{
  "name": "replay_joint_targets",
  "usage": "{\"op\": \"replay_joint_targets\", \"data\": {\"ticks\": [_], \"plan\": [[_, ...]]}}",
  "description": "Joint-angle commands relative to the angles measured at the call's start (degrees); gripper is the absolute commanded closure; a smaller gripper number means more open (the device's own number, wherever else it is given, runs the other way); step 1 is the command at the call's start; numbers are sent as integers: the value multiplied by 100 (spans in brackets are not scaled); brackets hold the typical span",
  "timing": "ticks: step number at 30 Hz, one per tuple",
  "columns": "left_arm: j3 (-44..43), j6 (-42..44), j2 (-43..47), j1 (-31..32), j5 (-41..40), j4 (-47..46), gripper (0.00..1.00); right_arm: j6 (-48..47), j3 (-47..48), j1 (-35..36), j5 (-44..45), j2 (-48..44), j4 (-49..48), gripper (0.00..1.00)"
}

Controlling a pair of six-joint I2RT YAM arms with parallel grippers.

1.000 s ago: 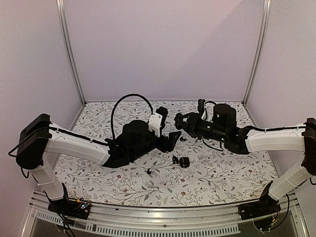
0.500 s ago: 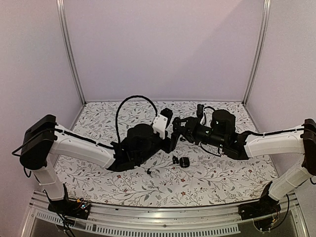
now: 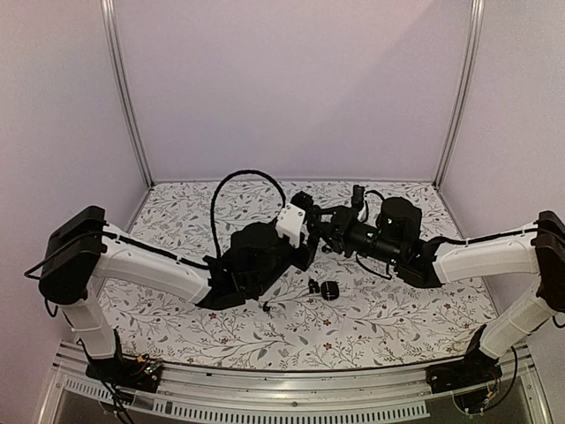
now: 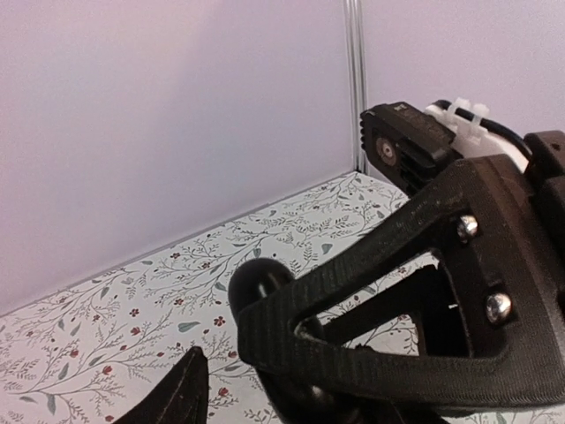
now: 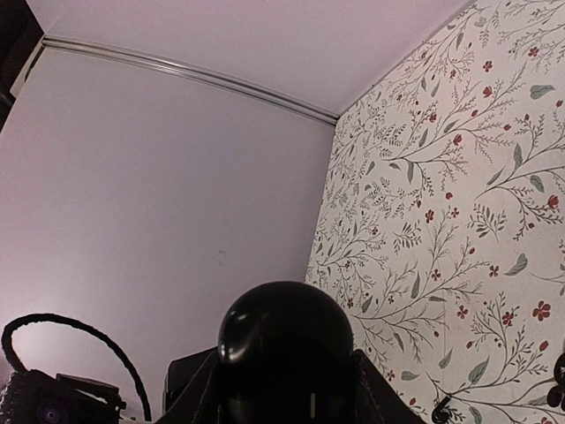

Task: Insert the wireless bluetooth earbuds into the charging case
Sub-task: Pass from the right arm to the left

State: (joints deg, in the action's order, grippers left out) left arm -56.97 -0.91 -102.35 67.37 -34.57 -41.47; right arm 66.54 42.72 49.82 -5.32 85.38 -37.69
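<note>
My right gripper [image 3: 318, 223] is shut on a black pebble-shaped charging case [image 5: 282, 340] and holds it in the air above the table's middle. The left wrist view shows the case [image 4: 258, 281] behind the right gripper's finger [image 4: 371, 291]. My left gripper [image 3: 305, 237] is open and sits right against the right one; one of its fingertips [image 4: 181, 389] shows at the lower left and the other is hidden. Tiny black earbuds [image 3: 312, 286] lie on the floral table below. Another lies at the near middle [image 3: 265, 306].
A second black case [image 3: 329, 291] lies on the table [image 3: 177, 318] beside the earbuds. A small black piece [image 3: 327, 250] lies under the right gripper. The left arm's black cable [image 3: 238, 177] loops high. Walls and metal posts [image 3: 124, 97] close the back and sides.
The two grippers have closed in on each other above the table's middle. The left one moved right and up. The right one moved left with the case in it.
</note>
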Motion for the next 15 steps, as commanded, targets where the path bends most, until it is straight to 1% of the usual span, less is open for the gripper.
{"op": "replay_joint_targets", "data": {"ticks": [1, 4, 6, 8, 12, 15], "plan": [[-121, 760, -244, 127, -763, -464, 46, 304, -134, 117, -235, 144, -356, 59], [-98, 1040, -284, 180, -972, -770, 50, 429, -216, 144, -228, 184, -545, 59], [-96, 1081, -278, 199, -1030, -830, 54, 470, -229, 146, -216, 193, -576, 59], [-95, 1124, -286, 207, -1070, -907, 55, 473, -241, 156, -200, 198, -609, 59], [-79, 1227, -295, 244, -1083, -1053, 65, 522, -317, 171, -169, 208, -741, 58], [-77, 1260, -303, 287, -1074, -1089, 73, 527, -346, 170, -136, 205, -804, 54]]}}
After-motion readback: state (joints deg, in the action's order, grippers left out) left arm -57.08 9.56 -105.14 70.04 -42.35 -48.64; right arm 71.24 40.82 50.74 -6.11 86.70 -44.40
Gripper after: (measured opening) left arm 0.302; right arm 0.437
